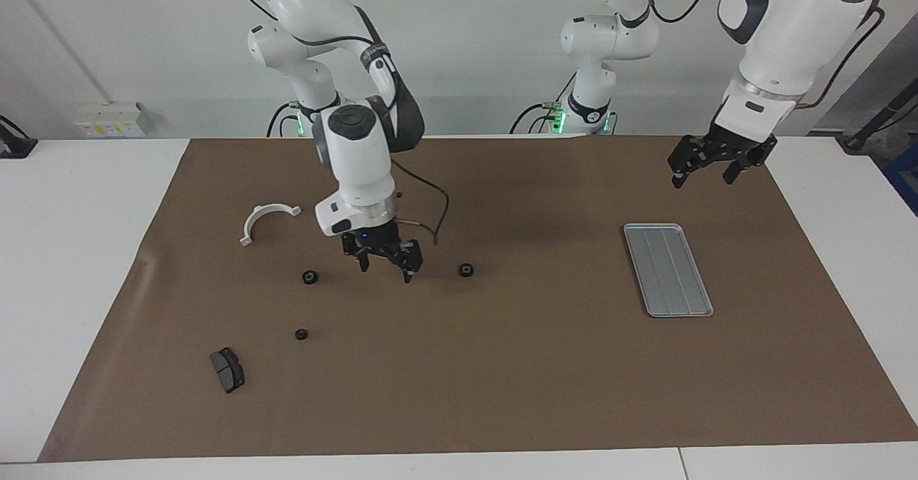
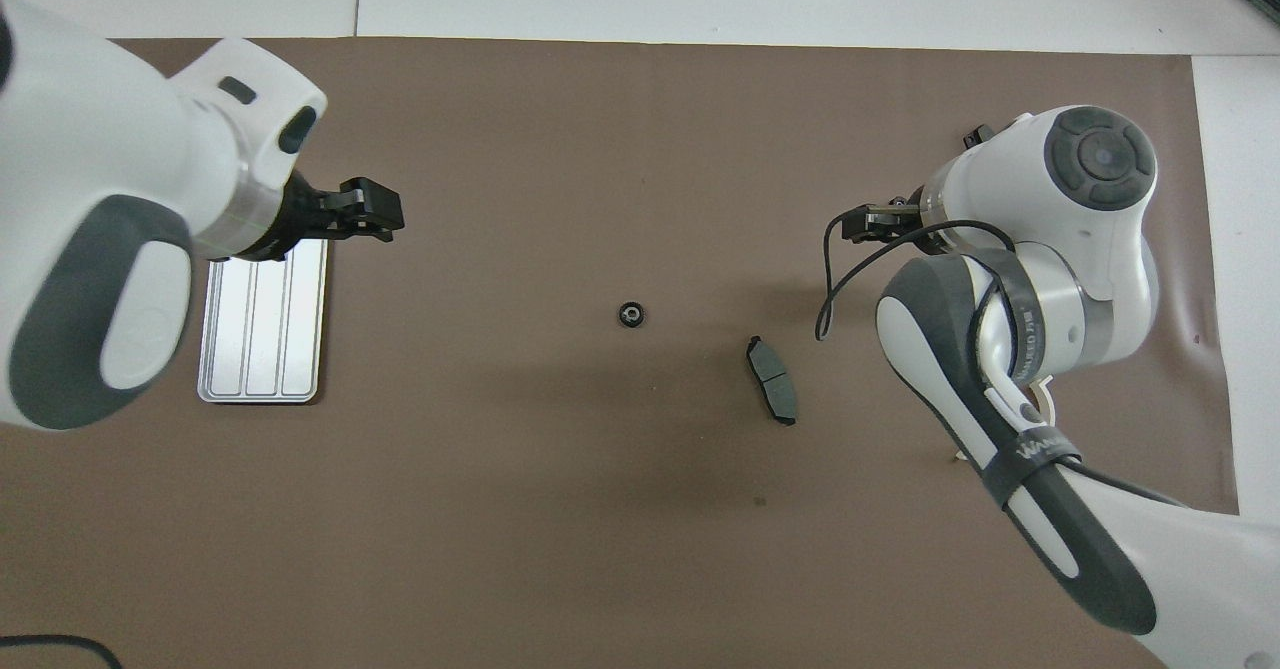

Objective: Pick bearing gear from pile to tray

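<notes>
The tray (image 1: 668, 270) lay flat on the brown mat (image 1: 502, 379) toward the left arm's end of the counter (image 1: 72, 265), and nothing was in it; its long axis and lengthwise grooves ran roughly from the robots' edge toward the edge away from them, slightly slanted in the facing view. One small black bearing gear (image 1: 465, 270) sat alone on the mat near the middle of the counter, lying flat with its bore facing up, well apart from the tray. Two more gears (image 1: 309, 277) (image 1: 301, 334) lay toward the right arm's end, the second farther from the robots than the first. A white half-ring bracket (image 1: 267, 219) rested nearer the robots than those gears, its open side turned toward the edge away from the robots. One dark brake pad (image 1: 227, 369) lay near the corner of the mat at the right arm's end, away from the robots; another brake pad (image 2: 772, 394) showed in the overhead view, its long axis running roughly toward and away from the robots. The right end effector (image 1: 384, 256) hung low over the mat between the gears, released and holding nothing. The left end effector (image 1: 713, 161) hovered over the mat near the tray, also released and empty. The white counter showed around the mat on all sides but the robots', and a pale wall stood at the robots' backs.
</notes>
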Action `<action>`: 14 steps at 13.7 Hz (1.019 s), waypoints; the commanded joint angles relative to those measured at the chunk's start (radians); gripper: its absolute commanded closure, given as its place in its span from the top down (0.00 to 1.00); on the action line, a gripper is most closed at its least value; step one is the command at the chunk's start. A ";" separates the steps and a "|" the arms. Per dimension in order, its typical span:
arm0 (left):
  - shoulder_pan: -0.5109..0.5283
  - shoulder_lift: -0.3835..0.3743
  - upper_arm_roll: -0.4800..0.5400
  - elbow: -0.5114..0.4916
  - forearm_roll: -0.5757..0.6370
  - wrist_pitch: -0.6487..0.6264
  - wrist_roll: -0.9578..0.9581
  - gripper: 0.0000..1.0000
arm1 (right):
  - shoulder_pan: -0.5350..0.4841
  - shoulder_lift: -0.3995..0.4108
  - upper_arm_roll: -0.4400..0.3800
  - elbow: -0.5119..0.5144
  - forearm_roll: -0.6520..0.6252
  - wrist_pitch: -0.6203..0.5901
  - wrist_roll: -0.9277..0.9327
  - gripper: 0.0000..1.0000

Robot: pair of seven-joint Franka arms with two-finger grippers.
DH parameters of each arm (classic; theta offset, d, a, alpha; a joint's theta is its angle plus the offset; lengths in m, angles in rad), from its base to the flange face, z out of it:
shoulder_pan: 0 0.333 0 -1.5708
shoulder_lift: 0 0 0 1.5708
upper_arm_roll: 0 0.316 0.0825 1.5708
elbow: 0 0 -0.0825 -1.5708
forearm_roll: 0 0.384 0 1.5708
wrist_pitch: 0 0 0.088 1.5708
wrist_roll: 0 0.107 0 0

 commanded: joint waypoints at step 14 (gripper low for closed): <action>-0.253 0.421 0.019 0.075 -0.005 0.425 -0.231 1.00 | -0.052 -0.039 0.019 -0.292 0.024 0.203 -0.252 0.64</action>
